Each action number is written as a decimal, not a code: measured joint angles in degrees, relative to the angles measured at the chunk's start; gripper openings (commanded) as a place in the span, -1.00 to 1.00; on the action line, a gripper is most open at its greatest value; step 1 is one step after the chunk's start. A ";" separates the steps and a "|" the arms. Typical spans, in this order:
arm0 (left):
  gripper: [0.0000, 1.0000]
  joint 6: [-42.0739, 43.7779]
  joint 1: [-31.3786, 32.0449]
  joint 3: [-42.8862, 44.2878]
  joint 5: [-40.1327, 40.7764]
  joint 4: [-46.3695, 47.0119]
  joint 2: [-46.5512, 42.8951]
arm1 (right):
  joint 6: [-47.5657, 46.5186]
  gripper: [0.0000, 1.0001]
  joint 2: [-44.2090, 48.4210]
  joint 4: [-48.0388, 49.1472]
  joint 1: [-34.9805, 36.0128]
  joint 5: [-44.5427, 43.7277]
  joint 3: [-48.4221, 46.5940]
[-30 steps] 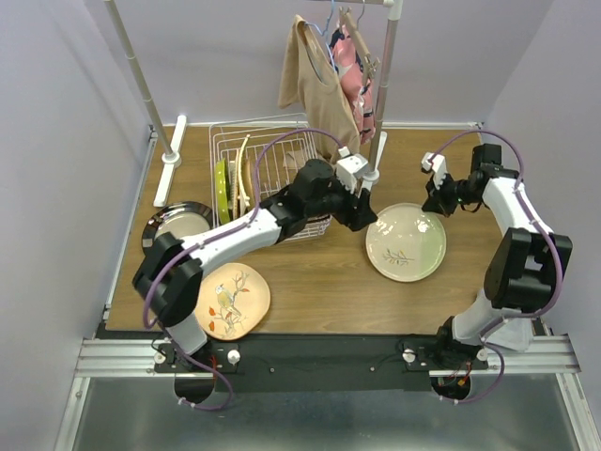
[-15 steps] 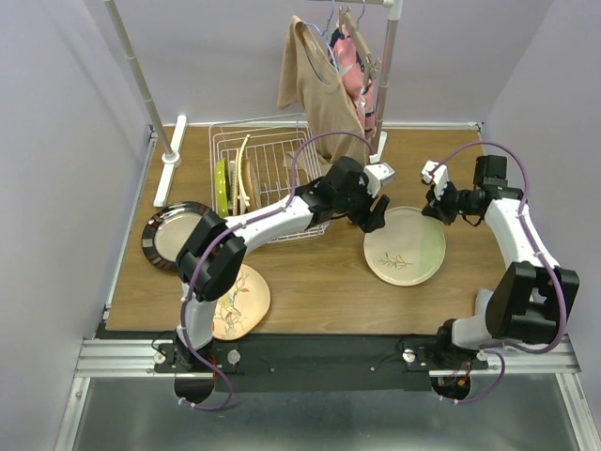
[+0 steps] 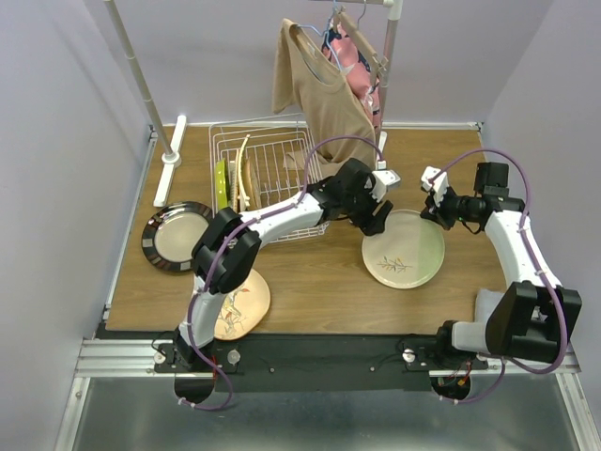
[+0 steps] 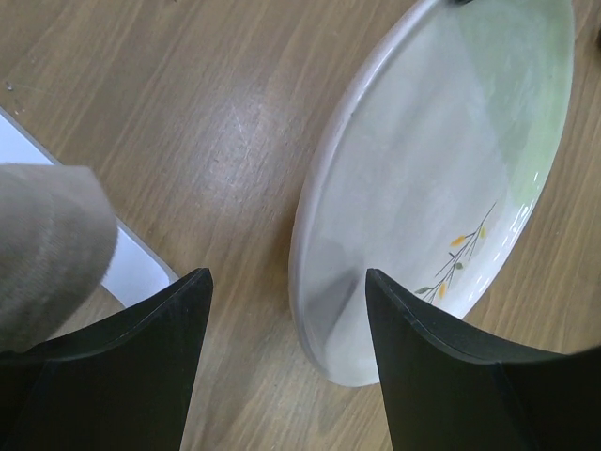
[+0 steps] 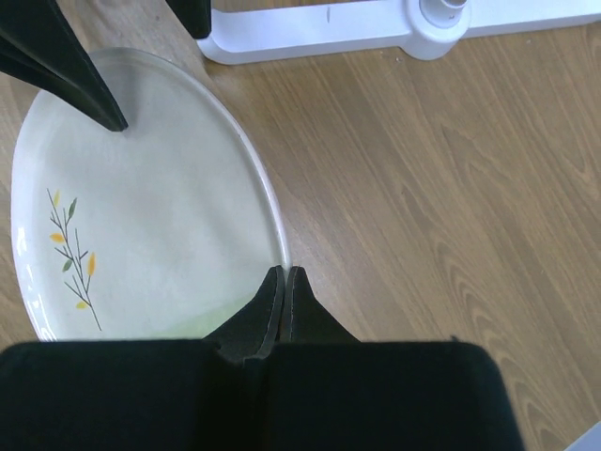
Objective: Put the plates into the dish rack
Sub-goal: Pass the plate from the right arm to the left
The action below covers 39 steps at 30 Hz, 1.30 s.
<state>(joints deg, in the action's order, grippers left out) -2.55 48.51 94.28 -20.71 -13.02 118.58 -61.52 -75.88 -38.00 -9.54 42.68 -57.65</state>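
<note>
The cream-green plate (image 3: 406,252) with a sprig pattern lies on the table right of centre. My right gripper (image 3: 435,204) is shut on its far right rim (image 5: 280,246), and that side looks raised a little. My left gripper (image 3: 377,218) is open, and its fingers (image 4: 141,376) straddle the plate's left rim (image 4: 324,319) without touching it. The white wire dish rack (image 3: 282,150) at the back left holds a lime plate (image 3: 222,187) and a cream plate (image 3: 244,172) on edge. A dark-rimmed beige plate (image 3: 176,235) and a peach bird plate (image 3: 239,303) lie at the left.
A white clothes-rail stand (image 3: 387,85) with a tan top (image 3: 324,94) and a pink garment hangs over the back, just above my left arm. Its base bar (image 5: 376,21) lies close behind the plate. The left arm crosses over the rack's front right corner.
My left arm has come down and brought its open fingers around the plate's left rim. My right gripper has risen a little, still shut on the right rim. The plate has shifted slightly left.
</note>
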 measured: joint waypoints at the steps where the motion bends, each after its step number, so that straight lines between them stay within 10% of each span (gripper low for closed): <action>1: 0.49 0.07 0.00 0.00 -0.07 -0.15 0.20 | -0.02 -0.99 0.31 0.02 0.09 0.13 0.09; 11: 0.17 0.96 -0.02 -0.70 -5.88 -0.42 0.63 | 0.09 -0.99 1.75 0.26 0.28 1.66 0.61; 22: -1.00 -0.76 -1.16 -1.38 -12.09 -0.39 0.55 | 0.94 -0.99 2.89 0.70 0.44 2.84 1.01; 31: -1.00 -2.45 -1.25 -4.81 -13.53 1.03 -1.46 | 3.85 -0.89 4.33 1.77 0.44 4.48 2.84; 39: -1.00 -5.27 -1.01 -13.33 -12.83 4.61 -9.01 | 12.11 -0.28 3.80 1.73 0.57 8.39 3.13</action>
<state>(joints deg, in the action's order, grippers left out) -7.81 47.51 80.95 -33.54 -8.40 109.58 -49.41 -72.07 -36.27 -8.97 51.07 -54.52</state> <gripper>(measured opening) 0.315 0.221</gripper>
